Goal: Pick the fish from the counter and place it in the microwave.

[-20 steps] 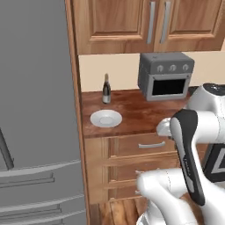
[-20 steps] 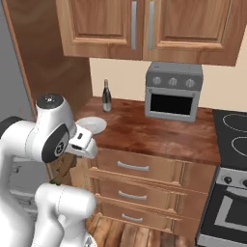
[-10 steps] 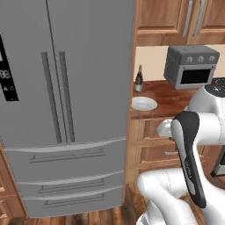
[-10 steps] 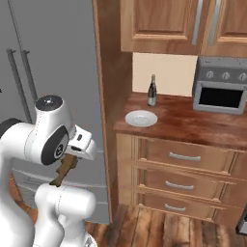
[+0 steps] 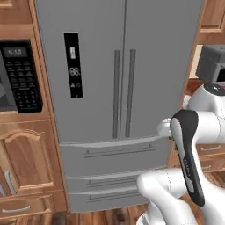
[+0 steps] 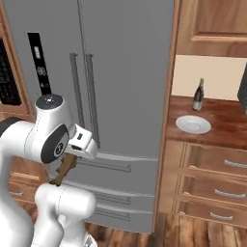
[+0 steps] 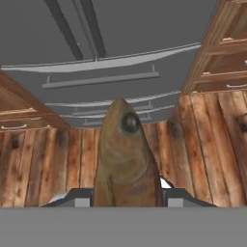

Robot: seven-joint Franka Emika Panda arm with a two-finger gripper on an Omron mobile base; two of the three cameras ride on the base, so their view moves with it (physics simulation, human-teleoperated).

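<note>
Your gripper [image 6: 65,166] is clamped on the fish [image 7: 126,159], which hangs head-up over the wooden floor [image 7: 43,164]. Beyond it you face the grey refrigerator [image 5: 118,101]; the microwave [image 5: 19,74] sits to its left, the counter [image 6: 217,123] with plate [image 6: 193,124] and wine bottle [image 6: 198,95] to its right.

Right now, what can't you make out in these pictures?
- Microwave: cut off by the left edge in the left base view; door and handle unseen.
- Fish: tail hidden behind the grey band in the hand view; in the right base view the arm covers most of it.
- Toaster oven: cut by the right edge, left base view.
- Bottle: label too small to read.
</note>
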